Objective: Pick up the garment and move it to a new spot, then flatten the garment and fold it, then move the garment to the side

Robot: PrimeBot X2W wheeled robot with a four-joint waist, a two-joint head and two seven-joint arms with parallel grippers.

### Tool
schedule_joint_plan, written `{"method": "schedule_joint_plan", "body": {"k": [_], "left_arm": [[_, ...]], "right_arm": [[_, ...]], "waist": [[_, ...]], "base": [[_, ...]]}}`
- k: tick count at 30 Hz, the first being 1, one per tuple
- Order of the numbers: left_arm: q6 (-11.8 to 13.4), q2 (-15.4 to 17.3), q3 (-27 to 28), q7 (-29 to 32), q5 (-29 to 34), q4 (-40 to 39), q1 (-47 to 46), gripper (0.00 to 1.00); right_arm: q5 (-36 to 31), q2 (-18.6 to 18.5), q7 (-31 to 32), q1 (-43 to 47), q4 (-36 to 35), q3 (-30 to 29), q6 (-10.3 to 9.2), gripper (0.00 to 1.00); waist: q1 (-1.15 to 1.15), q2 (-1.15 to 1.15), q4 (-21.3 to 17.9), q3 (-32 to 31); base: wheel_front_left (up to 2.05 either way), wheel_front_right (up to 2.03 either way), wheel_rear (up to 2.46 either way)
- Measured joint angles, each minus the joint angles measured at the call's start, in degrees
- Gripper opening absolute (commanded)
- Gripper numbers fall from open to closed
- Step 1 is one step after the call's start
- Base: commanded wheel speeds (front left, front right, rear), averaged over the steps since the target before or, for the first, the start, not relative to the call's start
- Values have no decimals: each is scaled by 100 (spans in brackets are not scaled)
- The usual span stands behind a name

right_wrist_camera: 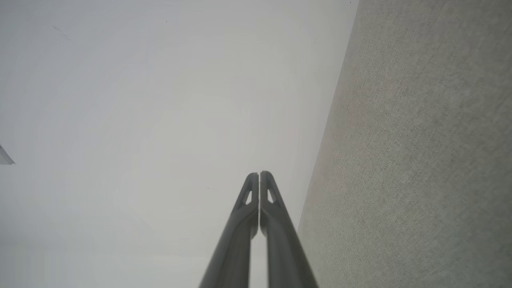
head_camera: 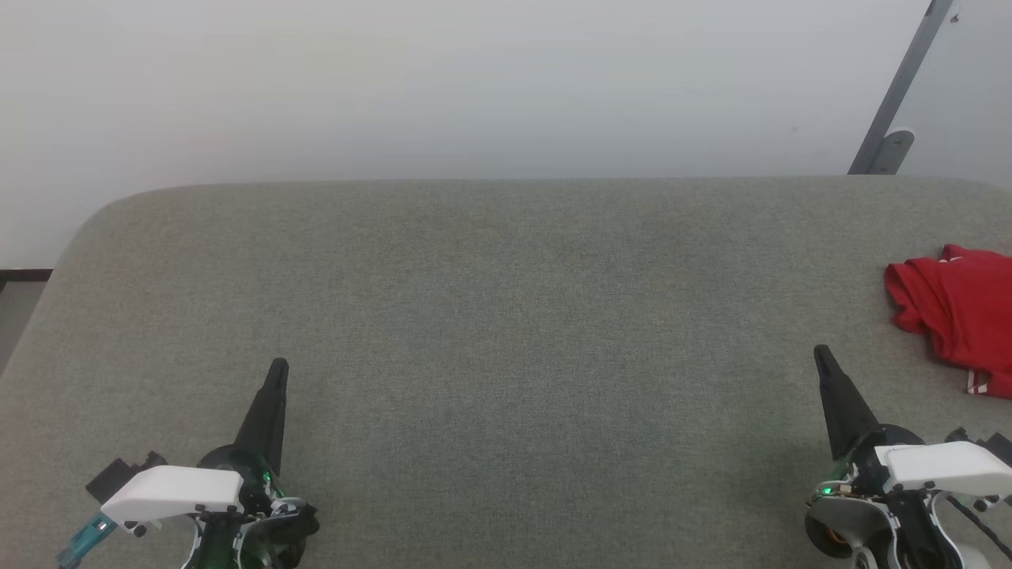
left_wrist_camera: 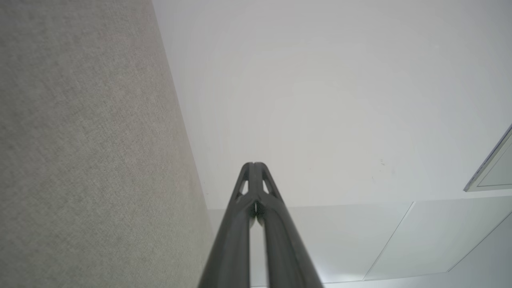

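head view shows my left gripper (head_camera: 278, 365) and my right gripper (head_camera: 821, 351) low above the grey table (head_camera: 506, 316), both with fingers pressed together and holding nothing; the garment (head_camera: 953, 312), red and crumpled, lies at the table's right edge, apart from my right gripper

A wide worktop (head_camera: 506, 316) is covered in grey-green woven fabric, and its far left corner is rounded. A red garment (head_camera: 957, 312) is laid crumpled directly on it at the right side, about midway between near and far. The garment is partly cut off by the picture's edge, and white-and-red striped trim is seen at its near end.
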Motion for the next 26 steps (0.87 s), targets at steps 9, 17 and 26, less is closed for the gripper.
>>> {"method": "schedule_joint_plan", "body": {"k": [9, 17, 26], "left_arm": [[-2, 0, 0, 0, 0, 0, 0, 0], [-2, 0, 0, 0, 0, 0, 0, 0], [-2, 0, 0, 0, 0, 0, 0, 0]], "right_arm": [[0, 0, 0, 0, 0, 0, 0, 0], [0, 0, 1, -1, 0, -1, 0, 0], [0, 0, 1, -1, 0, 0, 0, 0]], "waist": [[0, 0, 0, 0], [0, 0, 0, 0], [0, 0, 0, 0]], "base": [[0, 0, 0], [0, 0, 0], [0, 0, 0]]}}
